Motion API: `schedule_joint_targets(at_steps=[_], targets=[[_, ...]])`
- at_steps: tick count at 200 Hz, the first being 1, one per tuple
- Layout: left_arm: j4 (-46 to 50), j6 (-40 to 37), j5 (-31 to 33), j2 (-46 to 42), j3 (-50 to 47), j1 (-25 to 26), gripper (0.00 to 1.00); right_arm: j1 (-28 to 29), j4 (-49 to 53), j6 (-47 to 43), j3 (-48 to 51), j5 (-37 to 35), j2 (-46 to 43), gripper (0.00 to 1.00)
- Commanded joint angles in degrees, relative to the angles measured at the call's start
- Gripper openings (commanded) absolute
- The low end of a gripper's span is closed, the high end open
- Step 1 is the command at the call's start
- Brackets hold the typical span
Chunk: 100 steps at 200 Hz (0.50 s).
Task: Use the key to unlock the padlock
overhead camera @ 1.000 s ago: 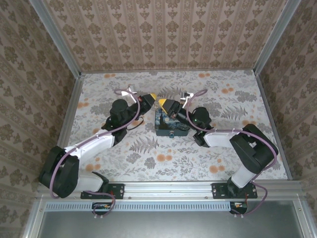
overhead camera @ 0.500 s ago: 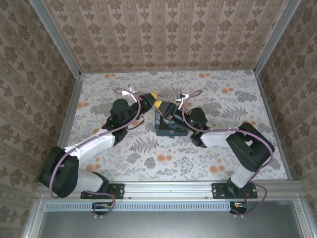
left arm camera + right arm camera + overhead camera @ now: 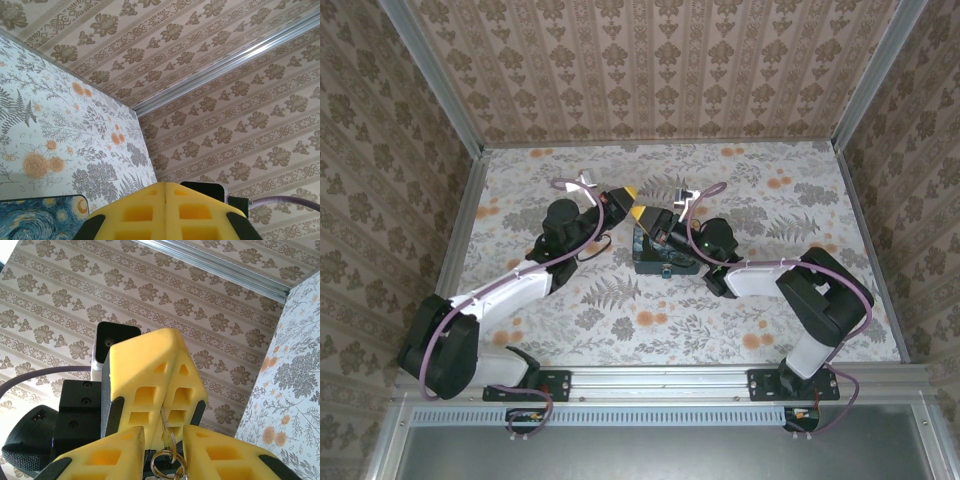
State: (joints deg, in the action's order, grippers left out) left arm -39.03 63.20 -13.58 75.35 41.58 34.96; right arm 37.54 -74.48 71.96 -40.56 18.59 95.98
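My left gripper [image 3: 630, 192] is shut on the key [image 3: 164, 421], a thin metal blade pinched between its yellow fingers [image 3: 145, 370], with a key ring [image 3: 165, 466] hanging below. In the left wrist view its pads [image 3: 150, 210] meet with no gap. My right gripper [image 3: 164, 434] points straight at it, its two jaws apart on either side of the key and ring, not pressing them. From above, both tips meet just beyond the dark-blue painted box [image 3: 662, 252]. A tiny teal padlock [image 3: 665, 267] seems to sit on the box's near face, too small to make out.
The box's swirly lid corner [image 3: 40, 220] lies just under my right gripper. The floral table [image 3: 770, 200] is walled by patterned panels with metal corner rails [image 3: 865, 80]. Bare table lies to the far left, the far right and in front.
My right gripper has moved left to the left gripper's tip and its jaws have narrowed around the key. The left arm has stayed still.
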Motion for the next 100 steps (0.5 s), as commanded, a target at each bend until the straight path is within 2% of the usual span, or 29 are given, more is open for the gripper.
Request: schedule_joint_targets(at_steps=[1,39,100], targets=[[-0.7,-1.5,0.7,-0.9,1.2,0.3,0.00,0.1,-2.2,-0.5,0.5,-1.2,0.4,0.25],[-0.7,-1.4,0.8,-1.5,0.7,0.4,0.00,-0.3,-2.2,0.1,0.7,-1.9,0.7,0.22],[-1.3,-1.1,1.0,-2.1,-0.3,0.3,0.00,-0.9,-2.2,1.0,0.7,-2.5,1.0,0.06]])
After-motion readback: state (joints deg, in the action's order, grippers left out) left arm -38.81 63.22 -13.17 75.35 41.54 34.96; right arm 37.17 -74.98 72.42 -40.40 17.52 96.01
